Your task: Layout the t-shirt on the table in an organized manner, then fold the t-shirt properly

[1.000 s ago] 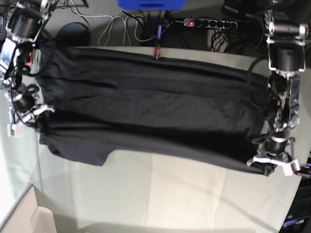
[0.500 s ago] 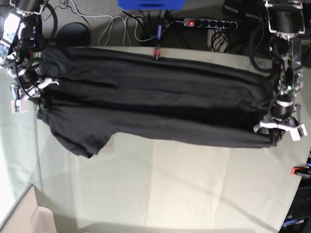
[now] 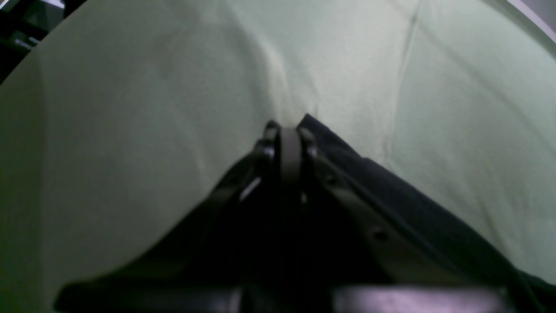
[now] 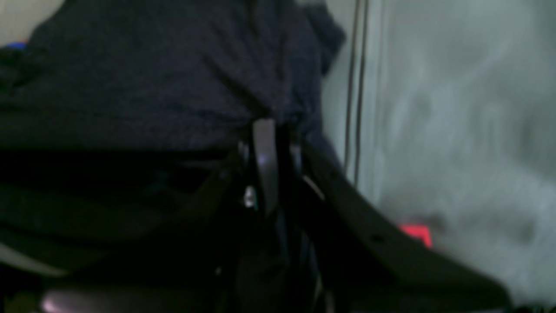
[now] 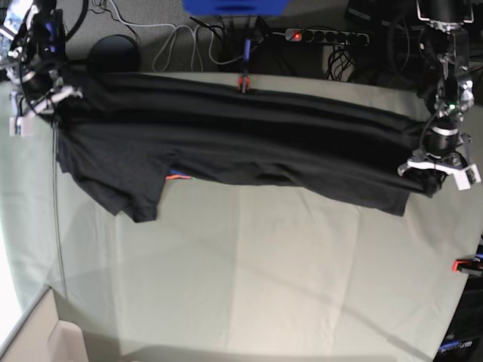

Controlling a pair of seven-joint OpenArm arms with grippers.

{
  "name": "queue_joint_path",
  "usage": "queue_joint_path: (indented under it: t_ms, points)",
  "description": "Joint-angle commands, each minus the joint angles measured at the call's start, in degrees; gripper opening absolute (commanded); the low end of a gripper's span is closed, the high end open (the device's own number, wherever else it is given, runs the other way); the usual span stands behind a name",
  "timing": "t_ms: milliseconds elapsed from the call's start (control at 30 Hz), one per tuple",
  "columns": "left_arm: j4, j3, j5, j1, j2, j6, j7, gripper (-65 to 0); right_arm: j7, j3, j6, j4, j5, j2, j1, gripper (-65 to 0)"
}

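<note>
Change: both grippers sit farther toward the table's far edge than a second ago, and the shirt has gone with them, drawn into a narrower, tauter band; a sleeve hanging at the near left edge now shows a sliver of coloured print beside it
Shirt [image 5: 226, 143]: dark, stretched lengthwise across the far half of the table, held at both ends, its near edge sagging in a shallow curve; the middle lies on the cloth
Sleeve [image 5: 132, 192]: droops toward the near side at the base view's left, flat on the table
Print [image 5: 178, 178]: small orange-red streak peeking from under the shirt's near edge, just right of the sleeve
Left gripper [image 5: 441, 167]: at the base view's right end, fingers closed on the shirt's corner; its wrist view shows the jaws pressed together with dark fabric trailing off to one side over pale cloth
Right gripper [image 5: 38, 94]: at the base view's left end near the far corner, fingers closed on a bunch of shirt; wrist view is blurred but shows fabric gathered at the tips
Table [image 5: 264, 286]: pale green cloth with faint creases, near half bare
Clamp [image 5: 243, 82]: red, on the far edge, touching the shirt's far border
Power strip [image 5: 324, 35]: behind the table, red switch lit
</note>
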Motion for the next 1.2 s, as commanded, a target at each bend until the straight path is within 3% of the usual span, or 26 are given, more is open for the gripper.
queue_joint_path:
  t_ms: [0,400,500,700,800,933,1167]
  points:
    - [0.9,-0.4,0.04,-0.16,-1.0,-0.11,-2.07,-65.0,1.53,0.41,0.17,0.65,0.91,0.97,0.04,-63.2]
    - [0.73,-0.4,0.57,2.47,-0.91,-0.11,-2.07,-64.9,1.44,0.32,0.17,0.56,0.73,-0.35,-1.11,-62.6]
    - [-1.21,-0.32,0.39,2.47,-1.0,-0.11,-2.07,-64.4,1.26,0.32,0.17,0.56,0.73,-0.35,-1.11,-58.5]
    - [-4.28,-0.32,0.13,2.47,-0.91,-0.11,-1.98,-47.3,1.26,0.94,0.17,0.91,0.82,-0.27,-1.28,-38.7]
    - [-4.28,-0.32,0.04,3.44,-0.82,-0.11,-2.07,-41.0,1.26,3.49,0.17,1.09,0.91,-0.27,-1.28,-32.8]
    - [-4.2,-0.4,0.04,3.53,-0.91,-0.11,-2.07,-37.3,1.26,7.62,0.17,1.09,0.91,-0.35,-0.58,-31.7]
    - [-4.28,-0.4,0.04,4.41,-1.18,0.07,-2.07,-36.9,1.26,8.68,0.17,1.0,0.91,-0.35,1.88,-31.5]
